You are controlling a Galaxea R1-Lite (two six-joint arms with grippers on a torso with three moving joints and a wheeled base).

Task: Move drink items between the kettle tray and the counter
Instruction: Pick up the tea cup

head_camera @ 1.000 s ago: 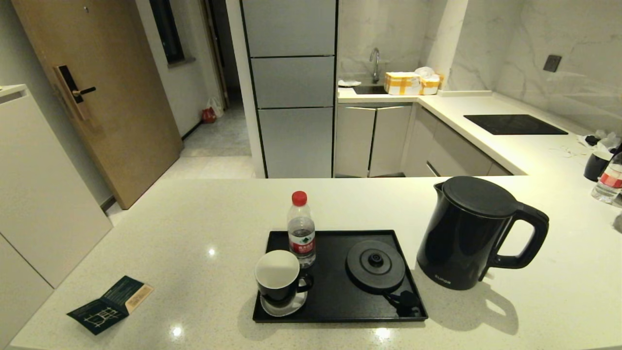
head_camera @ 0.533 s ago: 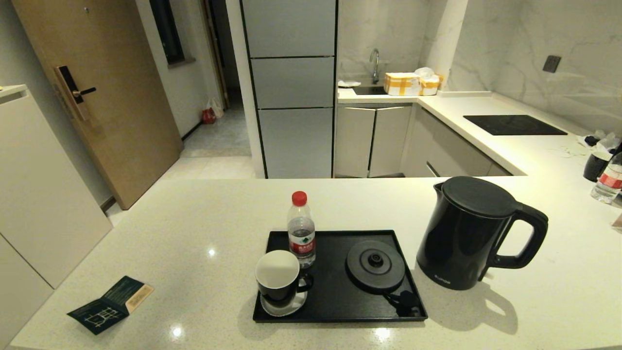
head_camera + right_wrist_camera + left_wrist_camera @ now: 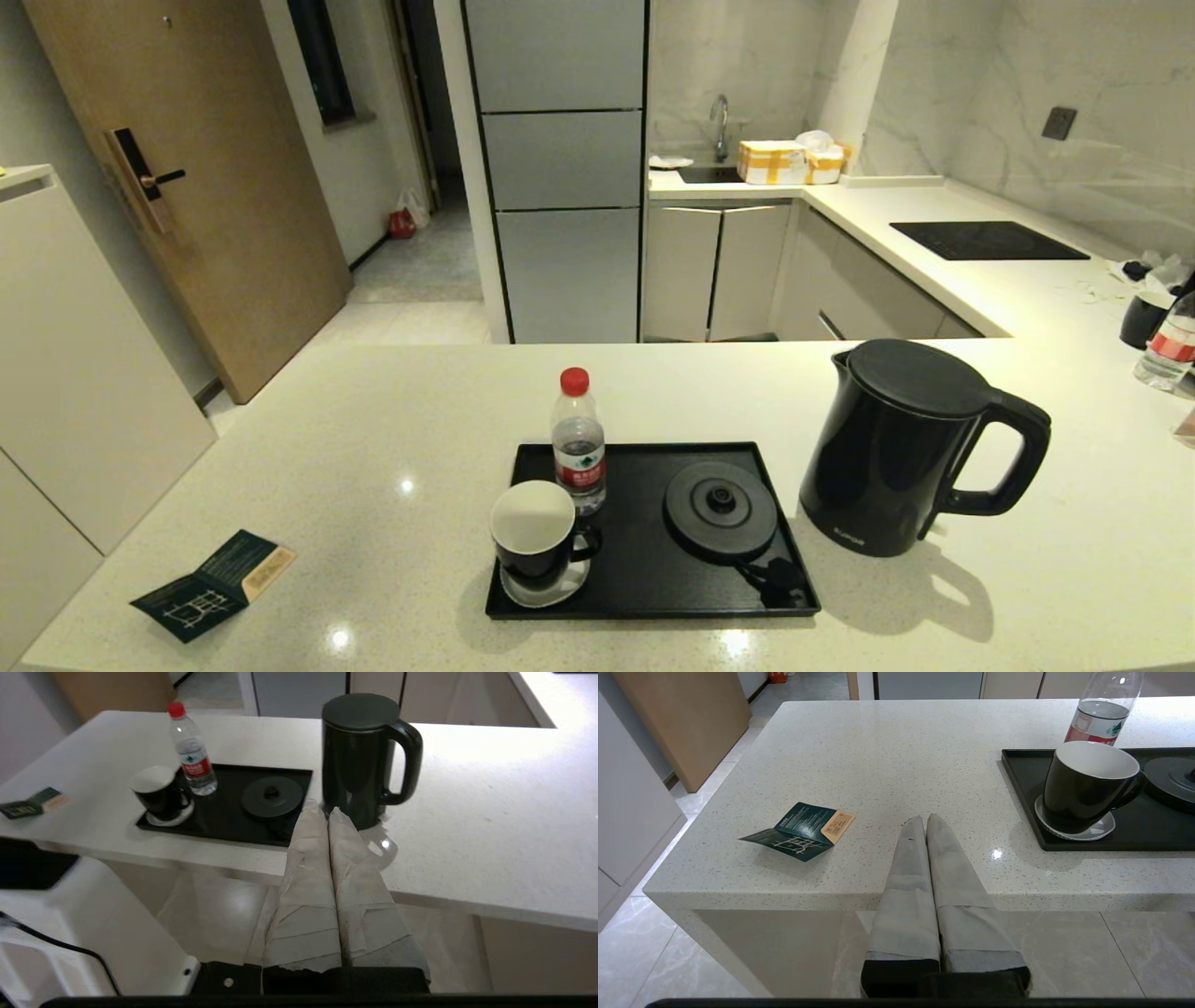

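The black kettle (image 3: 896, 448) stands on the off-white counter (image 3: 373, 448), just right of the glossy black tray (image 3: 644, 569). On the tray stand the red-capped bottle (image 3: 579, 443) and, in front of it, the black mug (image 3: 537, 532) on a white coaster. The round kettle base (image 3: 721, 509) lies bare on the tray's right half. My left gripper (image 3: 924, 820) is shut and empty, hanging over the counter's near edge left of the tray (image 3: 1153, 833). My right gripper (image 3: 322, 809) is shut and empty, in front of the kettle (image 3: 362, 756). Neither gripper shows in the head view.
A dark green leaflet (image 3: 210, 583) lies near the counter's front left corner. A second mug (image 3: 1146, 317) and bottle (image 3: 1167, 350) stand at the far right edge. The black hob panel (image 3: 985, 239) is set into the counter's right arm.
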